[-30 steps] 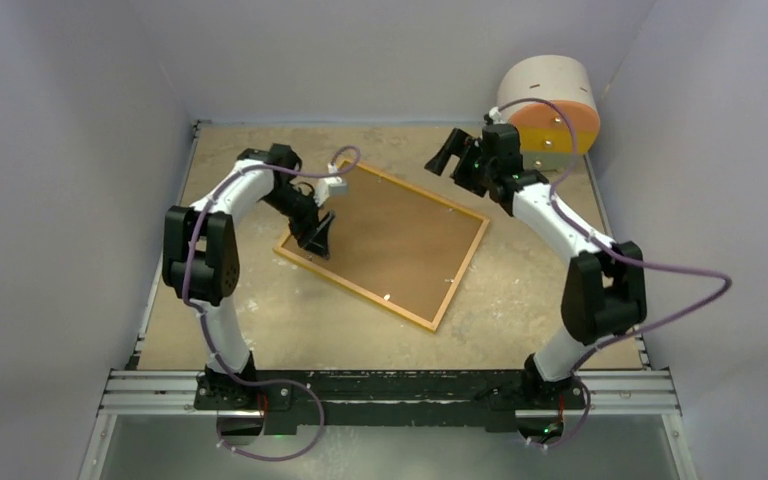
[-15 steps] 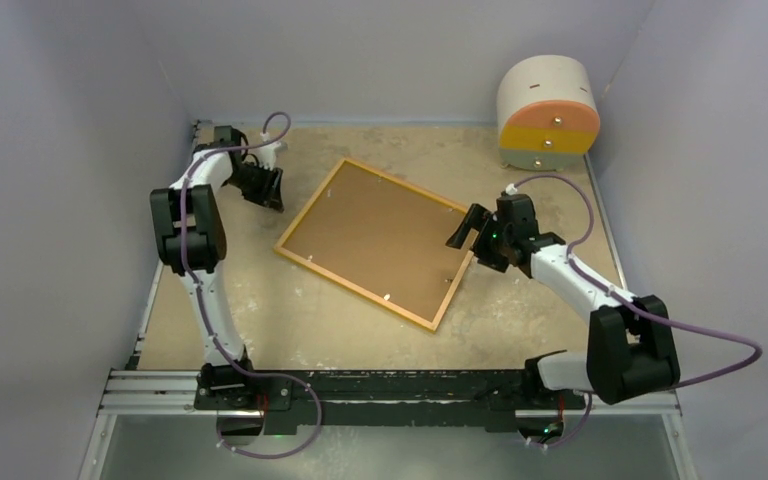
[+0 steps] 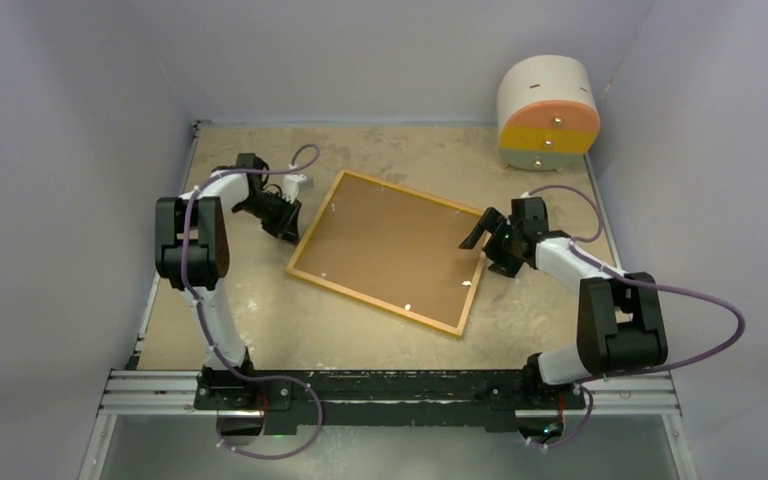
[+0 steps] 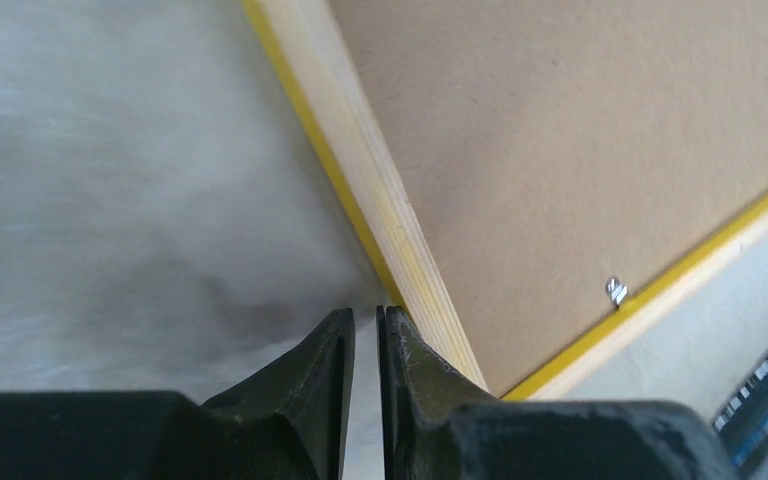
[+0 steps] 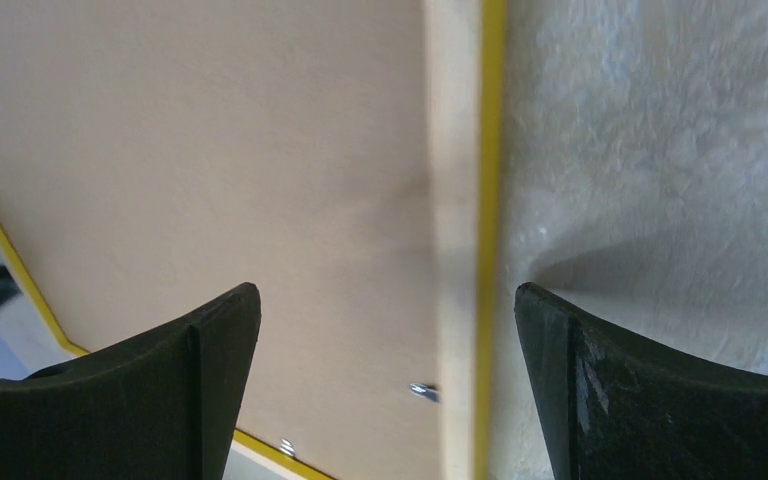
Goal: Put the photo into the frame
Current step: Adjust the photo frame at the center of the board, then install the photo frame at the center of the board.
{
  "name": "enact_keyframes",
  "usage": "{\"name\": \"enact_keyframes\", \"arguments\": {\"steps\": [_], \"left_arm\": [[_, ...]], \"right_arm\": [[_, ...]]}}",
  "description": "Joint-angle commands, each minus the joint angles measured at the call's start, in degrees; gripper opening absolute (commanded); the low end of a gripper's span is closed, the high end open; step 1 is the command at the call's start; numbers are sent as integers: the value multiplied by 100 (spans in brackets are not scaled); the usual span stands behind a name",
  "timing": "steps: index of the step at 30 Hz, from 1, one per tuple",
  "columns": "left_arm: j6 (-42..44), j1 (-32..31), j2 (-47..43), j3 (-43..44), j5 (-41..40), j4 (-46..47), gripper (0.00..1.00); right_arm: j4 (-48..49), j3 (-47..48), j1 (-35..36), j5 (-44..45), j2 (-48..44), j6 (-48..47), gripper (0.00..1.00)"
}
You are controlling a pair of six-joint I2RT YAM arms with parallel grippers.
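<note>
Left gripper [image 4: 365,315] nearly together, empty, beside the frame [image 3: 375,301]; right gripper [image 5: 388,300] wide apart astride its opposite edge.

frame [image 3: 374,301] lies back up. backing board [image 3: 392,248] fills the opening, so whatever's under it is hidden. Yellow front faces the table [image 3: 260,310]; only a thin edge line shows. clips [image 3: 407,306] along the border are small but visible.

Left wrist view: frame runs off top and right, table is blurred, left gripper [image 4: 365,318] is cut off at the bottom. Can't tell if one finger touches the frame's corner.

Right wrist view: frame's border is smeared and runs off top and bottom. right gripper [image 5: 388,300] is cropped at the bottom edge.
</note>
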Motion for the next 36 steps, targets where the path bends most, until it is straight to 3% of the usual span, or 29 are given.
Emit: {"name": "enact_keyframes", "arguments": {"steps": [1,9,12,17,20,27,36], "left_arm": [[772,-477,-393,-596,291,-885,20],[1591,-729,-769,-867,741,-1664,23],[1272,-492,-813,-738,745,-1390,25],[846,-31,-254,-19,1627,-1540,43],[557,-107,-41,-5,1920,-1340,47],[259,-141,339,-138,1926,-919,38],[72,-141,453,-302,1804,-567,27]], "right_arm": [[-51,638,-157,-78,126,-217,99],[-598,1632,-260,886,158,-467,99],[-455,1935,-198,1157,95,-535,97],[207,2076,542,334,465,-176,90],[609,2422,1248,-139,1045,33,86],[1183,3619,2396,-737,2503,343,79],[1170,4972,3022,-1060,4022,590,72]]}}
